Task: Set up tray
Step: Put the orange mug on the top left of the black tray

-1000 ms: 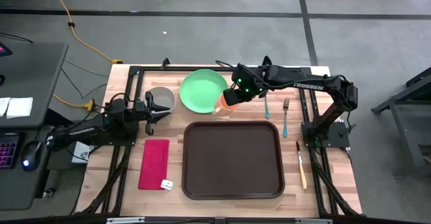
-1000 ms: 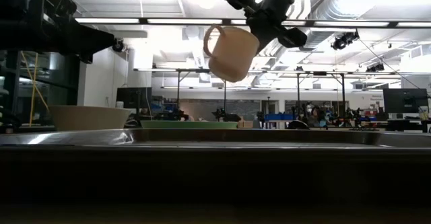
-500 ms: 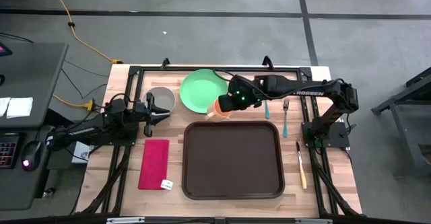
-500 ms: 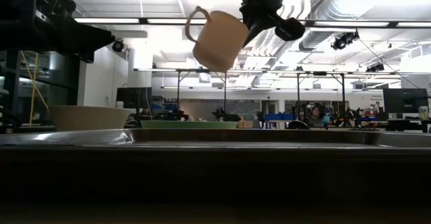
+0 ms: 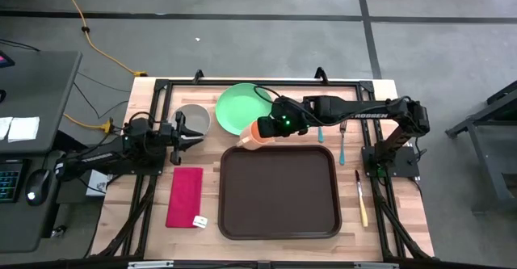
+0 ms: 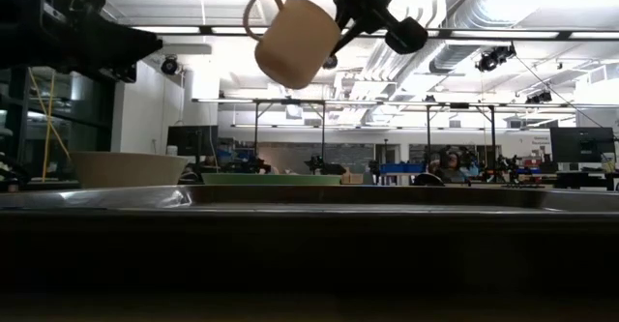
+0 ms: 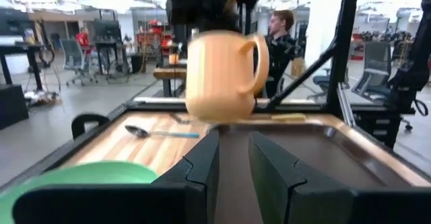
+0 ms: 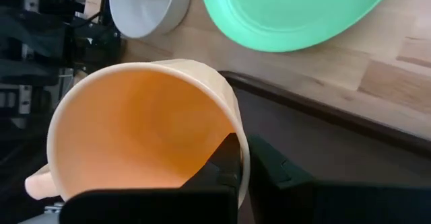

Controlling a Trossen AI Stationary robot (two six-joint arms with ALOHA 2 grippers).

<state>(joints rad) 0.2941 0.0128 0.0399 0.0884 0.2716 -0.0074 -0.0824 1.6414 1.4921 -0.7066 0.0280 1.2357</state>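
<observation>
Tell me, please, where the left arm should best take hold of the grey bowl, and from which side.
Probably the bowl's thin upright rim, with one finger inside and one outside, coming down from above. It sits upright with its mouth open, and its round wall looks too wide to span. The left end effector waits beside it, so the nearest stretch of rim is the likely spot.

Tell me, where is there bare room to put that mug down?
The whole tray is bare. Wood is also free between the red cloth and the tray. The far edge is crowded: bowl, green plate, spoon and fork.
</observation>
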